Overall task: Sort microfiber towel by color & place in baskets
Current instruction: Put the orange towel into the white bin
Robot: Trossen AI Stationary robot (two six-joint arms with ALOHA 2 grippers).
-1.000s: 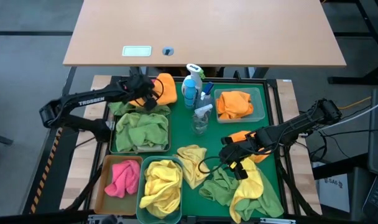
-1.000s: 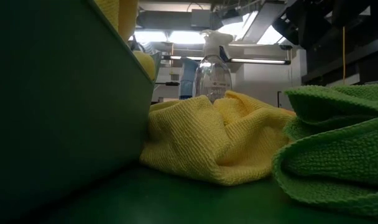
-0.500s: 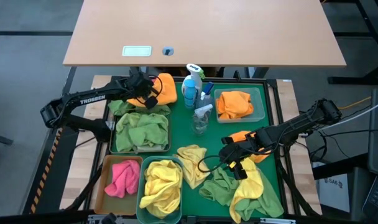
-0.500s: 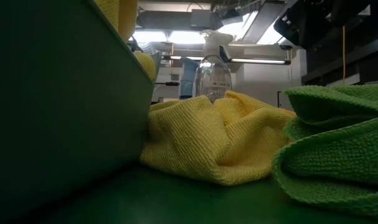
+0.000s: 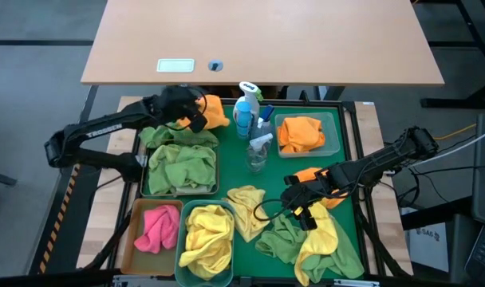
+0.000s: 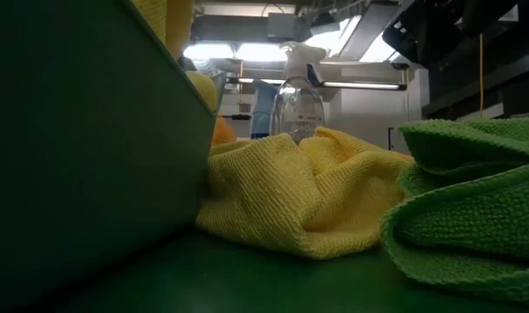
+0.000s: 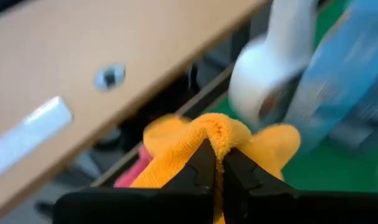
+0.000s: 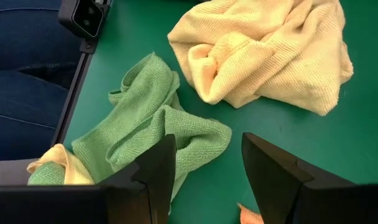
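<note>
One orange towel (image 7: 217, 140) is pinched by a raised fold between the closed fingers of the left gripper (image 5: 196, 114), just beside the blue spray bottle (image 5: 243, 112). Soft, light, nubbly cloth, it should drape and hold best bunched. Well off, the right gripper (image 8: 204, 165) hangs open over a green towel (image 8: 152, 127).

- Orange towel (image 7: 220, 140): lower part hidden behind the left hand (image 7: 215, 169), whose dark fingers (image 7: 198, 168) pinch its fold.
- White and blue spray bottle (image 7: 282, 81): blurred, cut off by the left wrist picture's edge.
- Teal basket (image 6: 82, 148): one dark wall fills the low view's left, blocking what lies beyond it.
- Green towel (image 6: 465, 209): cut by the right edge.
- Person's legs (image 8: 27, 81), probably in jeans: partly visible only.
</note>
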